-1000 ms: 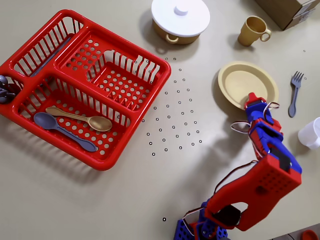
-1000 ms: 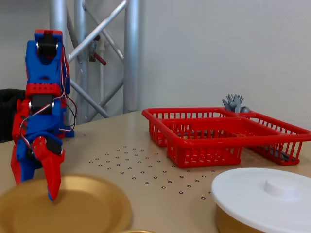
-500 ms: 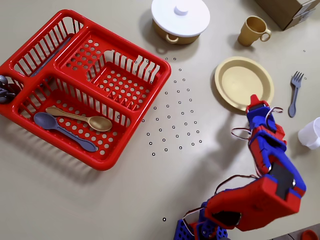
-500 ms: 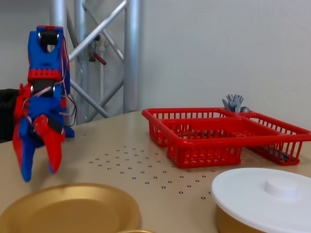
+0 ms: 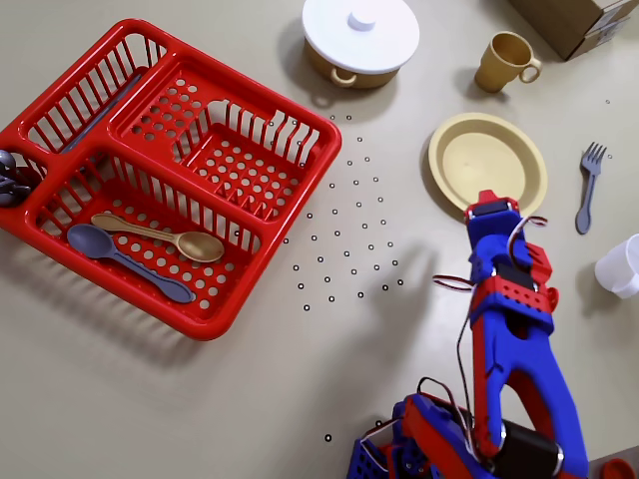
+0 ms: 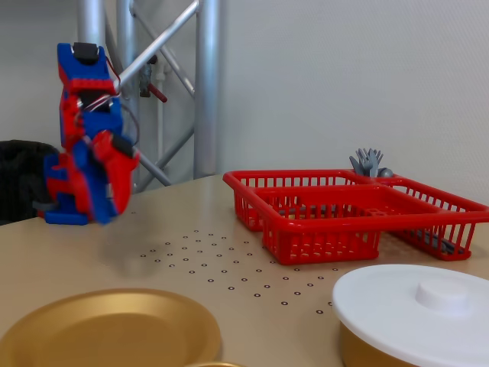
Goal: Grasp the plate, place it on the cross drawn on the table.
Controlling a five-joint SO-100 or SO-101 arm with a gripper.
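The pale yellow plate (image 5: 487,163) lies flat on the beige table (image 5: 300,399) at the right in the overhead view; the fixed view has it low in the foreground (image 6: 114,329). My red and blue gripper (image 5: 488,207) hangs in the air above the plate's near rim and holds nothing. The fixed view shows the gripper (image 6: 107,208) raised well above the table behind the plate and motion-blurred, so the jaw gap is unclear. The cross is hidden in both views.
A red dish rack (image 5: 230,299) with two spoons fills the left. A white-lidded pot (image 5: 359,35) and a yellow mug (image 5: 504,62) stand at the back. A grey fork (image 5: 589,185) and a white cup (image 5: 621,267) lie right of the plate. Black dots (image 5: 349,239) mark the centre.
The gripper let go of the plate's rim, rose and swung back toward the arm's base. The plate shifted slightly up and left in the overhead view and then lies still.
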